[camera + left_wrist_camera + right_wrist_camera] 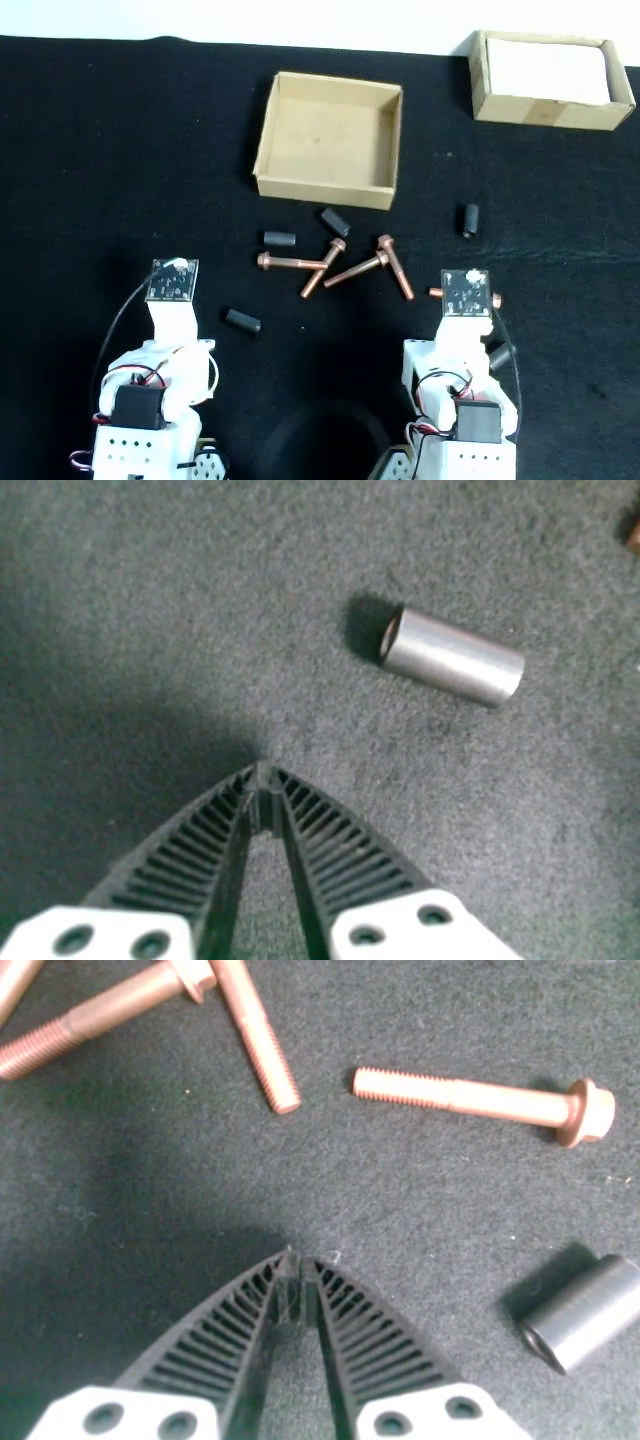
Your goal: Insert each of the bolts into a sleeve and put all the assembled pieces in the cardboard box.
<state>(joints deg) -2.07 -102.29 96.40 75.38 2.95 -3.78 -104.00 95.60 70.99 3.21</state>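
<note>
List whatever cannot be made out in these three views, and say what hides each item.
High view: the wrist board of the right arm covers the middle of one bolt.
High view: that arm partly hides a sleeve beside it.
Right wrist view: the picture's edge cuts off the head of another bolt.
Left wrist view: a coppery bit at the edge is too cut off to identify.

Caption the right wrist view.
Right gripper, fingers shut, near a copper-coloured flanged metal bolt and a black cylindrical sleeve.
</note>
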